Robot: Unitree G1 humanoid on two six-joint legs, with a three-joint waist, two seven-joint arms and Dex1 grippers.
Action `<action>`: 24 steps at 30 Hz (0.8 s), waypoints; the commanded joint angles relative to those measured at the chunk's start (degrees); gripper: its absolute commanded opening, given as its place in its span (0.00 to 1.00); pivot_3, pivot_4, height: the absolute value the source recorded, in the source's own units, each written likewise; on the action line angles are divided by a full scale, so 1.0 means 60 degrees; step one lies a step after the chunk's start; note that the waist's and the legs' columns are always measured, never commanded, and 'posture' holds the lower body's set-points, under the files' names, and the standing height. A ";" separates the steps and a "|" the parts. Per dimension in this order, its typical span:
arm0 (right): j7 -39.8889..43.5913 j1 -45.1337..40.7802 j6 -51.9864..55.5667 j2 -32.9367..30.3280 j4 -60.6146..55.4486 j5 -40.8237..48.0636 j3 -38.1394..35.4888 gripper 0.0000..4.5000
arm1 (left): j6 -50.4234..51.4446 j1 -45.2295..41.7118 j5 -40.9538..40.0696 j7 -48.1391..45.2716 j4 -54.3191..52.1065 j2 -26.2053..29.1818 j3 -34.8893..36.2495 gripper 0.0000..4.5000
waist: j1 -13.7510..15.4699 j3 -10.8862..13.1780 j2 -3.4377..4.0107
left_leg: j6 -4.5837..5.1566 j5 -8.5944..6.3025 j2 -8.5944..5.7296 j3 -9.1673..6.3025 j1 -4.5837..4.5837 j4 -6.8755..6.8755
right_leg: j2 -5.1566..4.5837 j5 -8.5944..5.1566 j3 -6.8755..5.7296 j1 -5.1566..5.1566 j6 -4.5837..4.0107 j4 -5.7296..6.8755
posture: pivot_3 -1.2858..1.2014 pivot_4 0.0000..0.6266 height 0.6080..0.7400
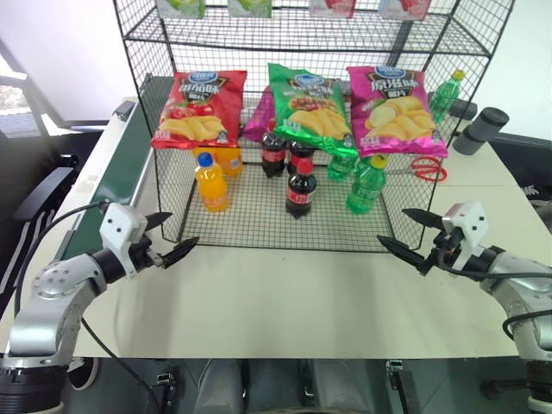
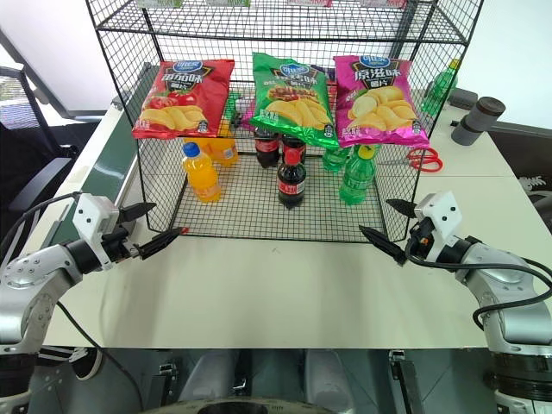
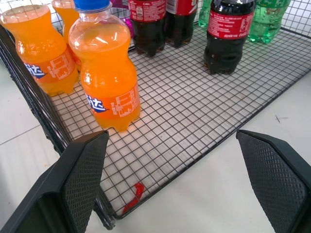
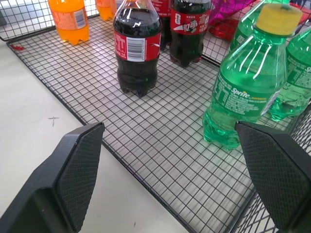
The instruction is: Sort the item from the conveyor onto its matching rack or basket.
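Left eye view: cola bottle point(image 1: 301, 191) stands upright on the rack's point(image 1: 259, 226) bottom grid, front and centre; both grippers, left point(image 1: 172, 237) and right point(image 1: 407, 233), hover spread and empty just outside its front corners.

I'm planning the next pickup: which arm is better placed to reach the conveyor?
Left. The conveyor runs along the table's left edge, just beyond the open left gripper. The open right gripper hovers across the table by the rack's right corner.
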 commanded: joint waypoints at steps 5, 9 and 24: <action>-0.0028 -0.0223 -0.0174 0.0092 -0.0144 0.0017 -0.0028 0.99 | -0.0229 -0.0061 0.0000 0.0021 -0.0098 0.0031 0.0235 1.00 | 0.0002 0.0000 0.0000 | 0.0000 0.0000 0.0000 0.0000 0.0000 0.0000 | 0.0000 0.0000 0.0000 0.0000 0.0000 0.0001 | 0.52 0.24 1.00; 0.0003 -0.0258 -0.0202 0.0098 -0.0086 -0.0001 -0.0016 0.99 | -0.0236 -0.0049 0.0003 0.0025 -0.0109 0.0025 0.0228 1.00 | -0.0002 0.0000 0.0000 | 0.0000 0.0000 0.0000 0.0000 0.0001 0.0000 | 0.0000 0.0000 0.0000 0.0000 0.0000 0.0001 | 0.52 0.24 1.00; -0.0042 -0.0332 -0.0316 0.0254 -0.0068 -0.0080 0.0241 0.99 | -0.0115 0.0212 -0.0145 0.0101 -0.0331 0.0010 0.0393 1.00 | 0.0001 0.0000 0.0000 | 0.0000 0.0000 0.0000 0.0000 0.0001 0.0001 | 0.0000 0.0000 0.0000 0.0000 0.0000 0.0002 | 0.52 0.24 1.00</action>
